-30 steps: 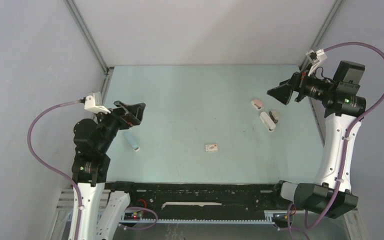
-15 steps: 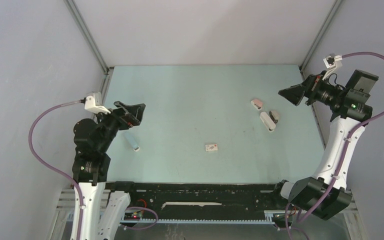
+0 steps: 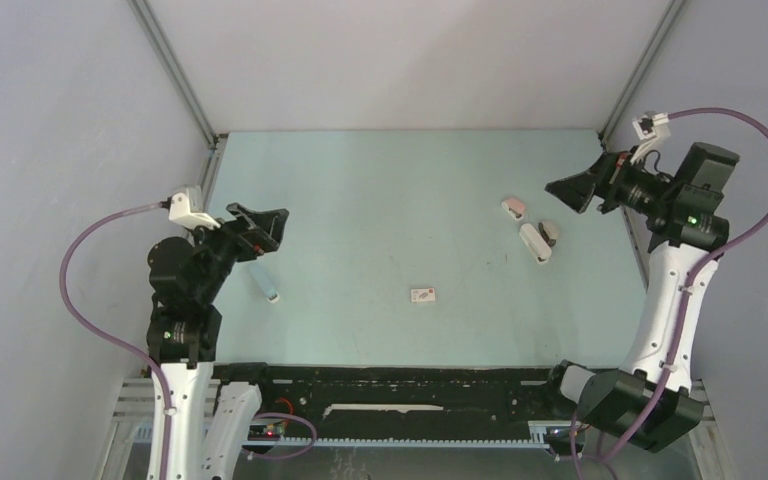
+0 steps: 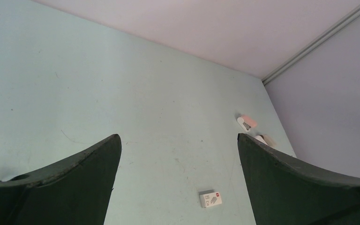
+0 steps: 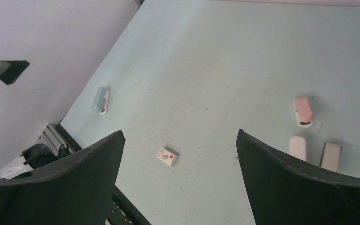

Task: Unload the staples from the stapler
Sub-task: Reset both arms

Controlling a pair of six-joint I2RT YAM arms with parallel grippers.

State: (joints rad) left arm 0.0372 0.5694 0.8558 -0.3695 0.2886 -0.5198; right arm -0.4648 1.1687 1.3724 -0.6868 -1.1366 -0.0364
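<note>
Several small staplers lie on the pale green table (image 3: 390, 190): a pink one (image 3: 513, 207), a white one (image 3: 535, 243) and a beige one (image 3: 552, 232) at the right, a blue one (image 3: 270, 283) at the left. The staples are not visible in any view. My left gripper (image 3: 272, 228) hovers open above the blue stapler, with nothing between its fingers (image 4: 178, 137). High at the right edge, my right gripper (image 3: 568, 190) is open and empty (image 5: 180, 132), above and to the right of the pink stapler (image 5: 303, 111).
A small white-and-red box (image 3: 424, 295) lies near the table's front middle and shows in both wrist views (image 4: 211, 198) (image 5: 167, 156). Grey walls with metal corner posts close the table on three sides. A black rail (image 3: 400, 385) runs along the near edge.
The right arm's wrist swung out to the right, then came back a little to the left. The left arm and the things on the table stayed put.
</note>
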